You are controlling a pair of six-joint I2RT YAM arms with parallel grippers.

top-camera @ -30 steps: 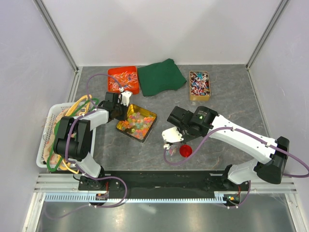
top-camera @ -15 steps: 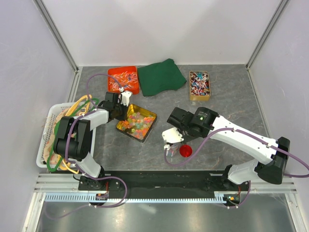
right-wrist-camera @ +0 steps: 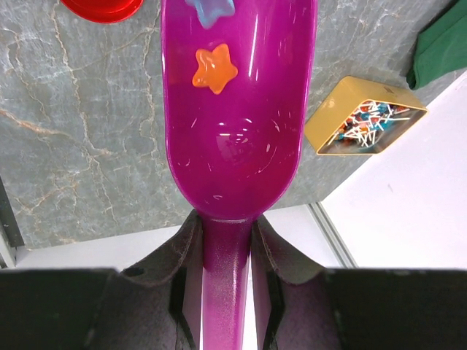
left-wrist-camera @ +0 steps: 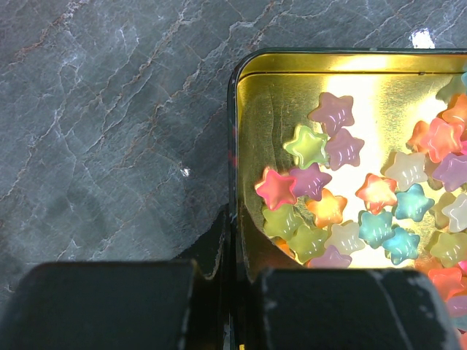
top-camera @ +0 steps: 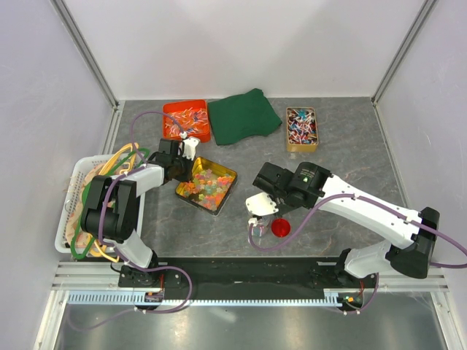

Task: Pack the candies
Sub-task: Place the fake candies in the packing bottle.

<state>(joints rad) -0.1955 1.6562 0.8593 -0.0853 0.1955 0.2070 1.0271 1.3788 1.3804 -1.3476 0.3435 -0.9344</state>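
Note:
The candies (top-camera: 208,186) are small star-shaped pieces in mixed colours, lying in a gold tin (top-camera: 232,175). In the left wrist view the candies (left-wrist-camera: 328,189) fill the tin's right part. My left gripper (left-wrist-camera: 235,233) is shut on the tin's wall (left-wrist-camera: 235,146), one finger inside and one outside. My right gripper (right-wrist-camera: 228,240) is shut on the handle of a purple scoop (right-wrist-camera: 241,109). An orange star candy (right-wrist-camera: 214,69) and a blue one (right-wrist-camera: 210,9) lie in the scoop's bowl. The scoop's tip is near a red cup (right-wrist-camera: 102,7), seen beside the right gripper (top-camera: 263,208) from above.
An orange tray of slim wrapped sweets (top-camera: 186,120) and a green cloth (top-camera: 244,115) lie at the back. A gold box of twist-wrapped sweets (top-camera: 301,128) stands back right. A white basket (top-camera: 73,211) with coloured bands sits at the left edge. The red cup (top-camera: 280,227) stands near the front.
The right arm has shifted very slightly with the scoop. The left arm and the tin have not moved.

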